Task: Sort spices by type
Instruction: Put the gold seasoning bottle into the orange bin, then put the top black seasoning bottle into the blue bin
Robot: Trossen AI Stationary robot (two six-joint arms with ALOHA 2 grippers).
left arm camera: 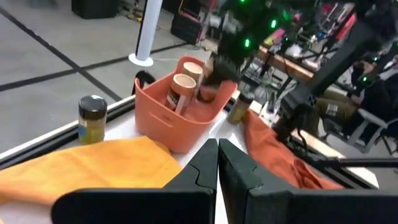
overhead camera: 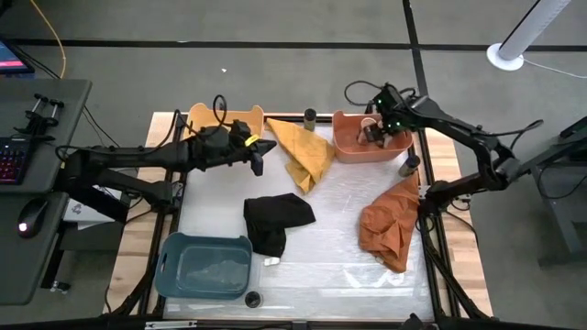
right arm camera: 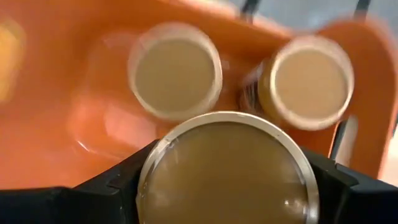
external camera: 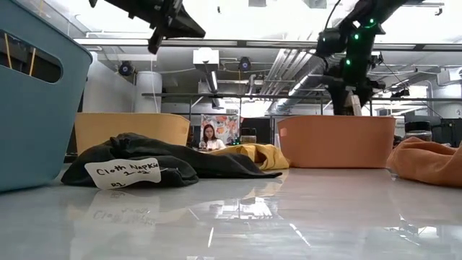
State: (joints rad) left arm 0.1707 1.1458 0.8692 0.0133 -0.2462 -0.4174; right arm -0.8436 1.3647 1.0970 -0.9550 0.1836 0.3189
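Note:
My right gripper [overhead camera: 371, 133] hangs over the salmon bin [overhead camera: 344, 148] at the far right, shut on a tan-lidded spice jar [right arm camera: 227, 177]. Two more tan-lidded jars [right arm camera: 175, 70] [right arm camera: 311, 82] stand in that bin below it. Dark-lidded jars stand on the table: one at the far edge [overhead camera: 310, 116], one right of the bin [overhead camera: 410, 163], one at the near edge [overhead camera: 253, 299]. My left gripper [overhead camera: 260, 158] hovers shut and empty, near the yellow cloth [overhead camera: 307, 151]. My right gripper pinches the tan-lidded jar by its two opposite sides [right arm camera: 149, 180], one finger on each. The fingers [right arm camera: 115, 186] come from above, slanting down. The jar is upright with its lid toward the wrist, over the bin. The jar itself hides its bottom.
A yellow bin [overhead camera: 225, 117] stands at the far left and a blue bin [overhead camera: 204, 266] at the near left. A black cloth [overhead camera: 275, 220] lies mid-table and an orange cloth [overhead camera: 390, 220] at the right. Bare table lies at the near right.

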